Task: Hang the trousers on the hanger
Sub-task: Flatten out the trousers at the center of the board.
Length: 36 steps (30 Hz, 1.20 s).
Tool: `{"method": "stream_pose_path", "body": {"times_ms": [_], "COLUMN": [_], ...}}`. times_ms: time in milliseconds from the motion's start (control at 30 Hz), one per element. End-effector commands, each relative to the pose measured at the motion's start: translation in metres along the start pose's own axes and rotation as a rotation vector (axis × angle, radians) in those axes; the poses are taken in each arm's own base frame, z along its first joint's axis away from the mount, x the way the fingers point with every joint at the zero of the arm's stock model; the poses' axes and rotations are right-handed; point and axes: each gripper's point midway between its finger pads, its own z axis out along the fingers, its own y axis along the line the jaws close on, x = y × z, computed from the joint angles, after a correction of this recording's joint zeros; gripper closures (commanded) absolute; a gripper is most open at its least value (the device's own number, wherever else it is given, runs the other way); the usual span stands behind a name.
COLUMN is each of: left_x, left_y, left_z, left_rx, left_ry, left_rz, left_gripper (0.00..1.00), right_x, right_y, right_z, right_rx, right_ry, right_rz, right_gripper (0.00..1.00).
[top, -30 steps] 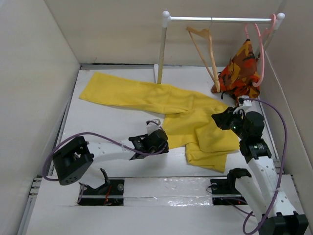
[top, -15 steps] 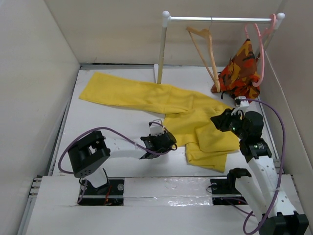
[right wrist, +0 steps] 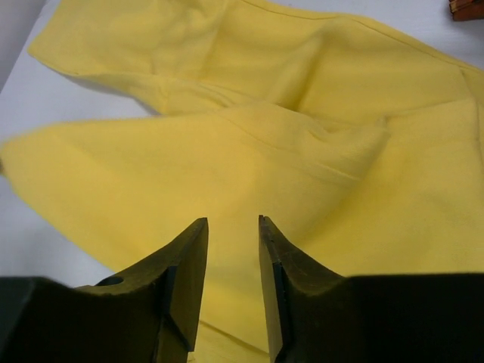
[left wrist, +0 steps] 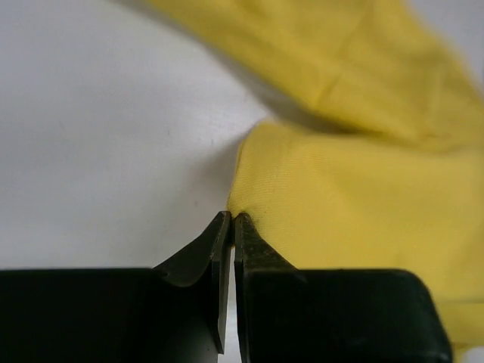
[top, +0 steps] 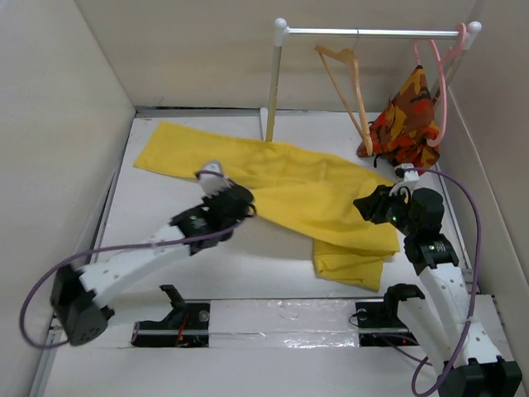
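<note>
The yellow trousers (top: 289, 178) lie spread across the white table, one leg reaching to the far left. My left gripper (top: 241, 204) sits at their near edge; in the left wrist view its tips (left wrist: 232, 216) are shut on a folded corner of the trousers (left wrist: 340, 219). My right gripper (top: 369, 207) hovers over the right part of the trousers (right wrist: 227, 151), and its jaws (right wrist: 233, 221) stand apart with nothing between them. The tan wooden hanger (top: 350, 87) hangs by its hook from the rail at the back.
The rail (top: 372, 33) rests on a white post (top: 273, 83) behind the trousers. A pink hanger (top: 438, 83) carries an orange-red patterned garment (top: 405, 116) at the back right. Walls close in the table on the left, back and right.
My left gripper shut on the trousers' near edge and swung up and to the left, pulling the folded flap with it. My right gripper's jaws spread wider and stayed in place.
</note>
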Motion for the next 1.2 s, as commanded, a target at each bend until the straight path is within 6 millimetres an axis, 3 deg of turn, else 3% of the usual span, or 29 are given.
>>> {"method": "stream_pose_path", "body": {"times_ms": [0, 33, 133, 167, 267, 333, 467, 567, 633, 700, 733, 767, 833, 900, 933, 1033, 1167], "left_x": [-0.109, -0.140, -0.187, -0.208, -0.237, -0.256, -0.288, -0.296, -0.290, -0.278, -0.283, -0.275, -0.273, -0.261, -0.250, -0.246, -0.270], "left_y": [0.059, 0.083, 0.119, 0.141, 0.181, 0.196, 0.205, 0.208, 0.220, 0.239, 0.259, 0.277, 0.293, 0.325, 0.338, 0.359, 0.375], "left_z": [-0.043, -0.056, -0.086, -0.096, -0.118, -0.135, -0.158, -0.148, -0.140, -0.128, -0.126, -0.118, -0.102, -0.095, -0.080, -0.076, -0.083], "left_rx": [-0.099, -0.117, -0.155, -0.224, -0.390, -0.470, -0.579, -0.662, -0.784, -0.879, -0.926, -0.961, -0.931, -1.009, -1.036, -1.108, -1.083], "left_ry": [-0.235, -0.298, -0.406, -0.455, -0.512, -0.568, -0.690, -0.680, -0.661, -0.632, -0.650, -0.616, -0.591, -0.544, -0.477, -0.423, -0.456], "left_rz": [-0.026, -0.109, -0.121, -0.148, -0.128, -0.105, -0.157, -0.168, -0.145, -0.114, -0.154, -0.160, -0.211, -0.250, -0.268, -0.313, -0.415], "left_gripper": [1.00, 1.00, 1.00, 1.00, 1.00, 1.00, 1.00, 1.00, 1.00, 0.99, 0.99, 0.98, 0.96, 0.91, 0.91, 0.92, 0.89], "right_x": [-0.002, -0.001, 0.001, 0.001, 0.006, 0.011, 0.021, 0.031, 0.034, 0.035, 0.036, 0.036, 0.040, 0.043, 0.044, 0.043, 0.041], "right_y": [0.005, 0.006, 0.011, 0.011, 0.012, 0.016, 0.018, 0.026, 0.024, 0.024, 0.025, 0.026, 0.028, 0.028, 0.028, 0.027, 0.016], "right_z": [-0.001, -0.001, 0.001, 0.002, 0.004, 0.005, 0.010, 0.012, 0.012, 0.012, 0.012, 0.012, 0.013, 0.013, 0.012, 0.011, 0.014], "right_rx": [-0.019, -0.023, -0.046, -0.046, -0.051, -0.066, -0.084, -0.126, -0.121, -0.122, -0.131, -0.137, -0.149, -0.151, -0.152, -0.146, -0.084], "right_ry": [-0.018, -0.017, -0.015, -0.017, -0.002, 0.012, 0.006, 0.039, 0.050, 0.046, 0.048, 0.045, 0.058, 0.066, 0.066, 0.061, 0.044], "right_rz": [-0.027, -0.025, -0.026, -0.028, -0.028, -0.032, -0.020, -0.011, -0.017, -0.018, -0.019, -0.019, -0.020, -0.021, -0.022, -0.020, -0.007], "right_gripper": [0.59, 0.56, 0.48, 0.47, 0.44, 0.44, 0.41, 0.41, 0.41, 0.41, 0.41, 0.41, 0.41, 0.41, 0.41, 0.41, 0.42]}}
